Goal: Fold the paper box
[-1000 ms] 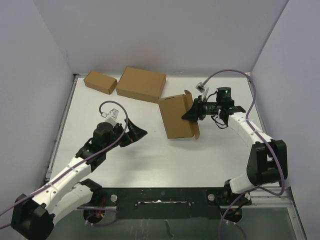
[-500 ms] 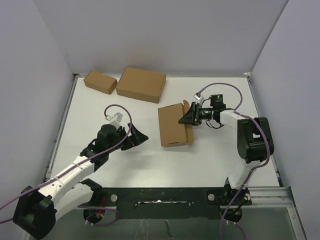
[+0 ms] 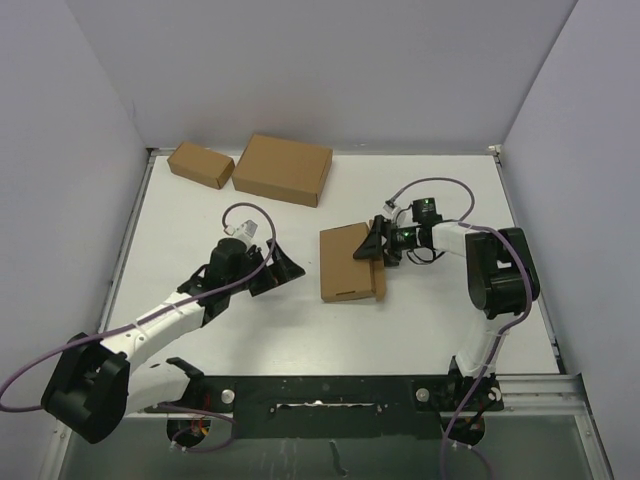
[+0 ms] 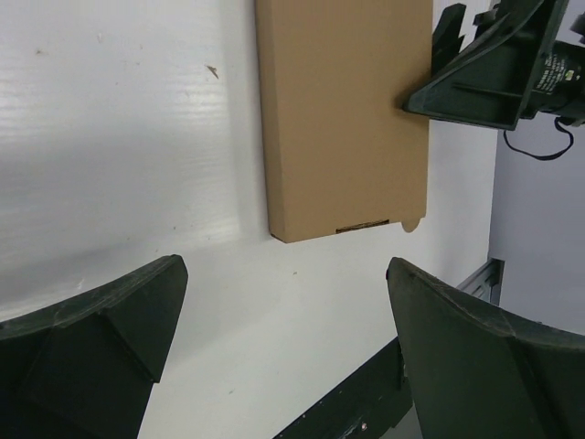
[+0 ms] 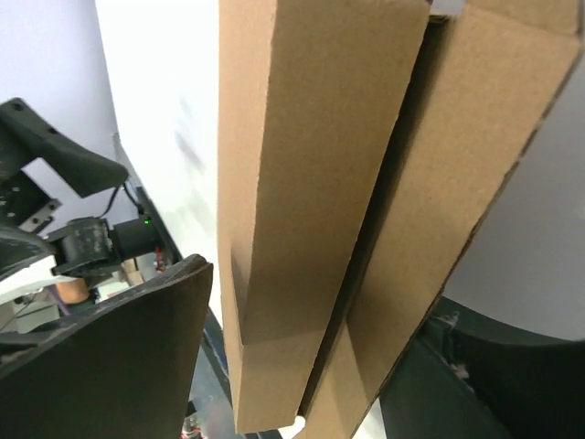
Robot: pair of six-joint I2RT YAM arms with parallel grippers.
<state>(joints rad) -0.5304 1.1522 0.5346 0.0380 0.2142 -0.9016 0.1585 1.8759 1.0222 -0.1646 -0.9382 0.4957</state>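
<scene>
- Two claws are in view, one per arm: the left claw (image 3: 284,268) and the right claw (image 3: 373,247).
- Left claw: its two fingers (image 4: 91,338) stand wide apart with nothing between them. It faces the paper box (image 3: 345,262) from the box's left, near it but not touching.
- Right claw: its two fingers (image 5: 119,357) stand either side of the box's right-hand long edge, where a side flap lies beside the main body. Whether they press on the cardboard or sit loose around it, I cannot tell.
- One paper box, the task's thing, lies flat near the middle of the desk (image 3: 420,320). A plain face is up, and its long edges run away from the arms. A small tab pokes out at its near right corner.
- Three brown boxes in all. Besides the paper box, a larger box (image 3: 283,169) and a small box (image 3: 200,164) sit side by side at the far left of the desk, well apart from both claws.
- Hard to see: cardboard nearly fills the right wrist view, so one finger there is mostly cut off at the lower right. The left wrist view crops the paper box's far end.
- Contents: all three boxes show closed tops, so nothing inside any of them can be seen.
</scene>
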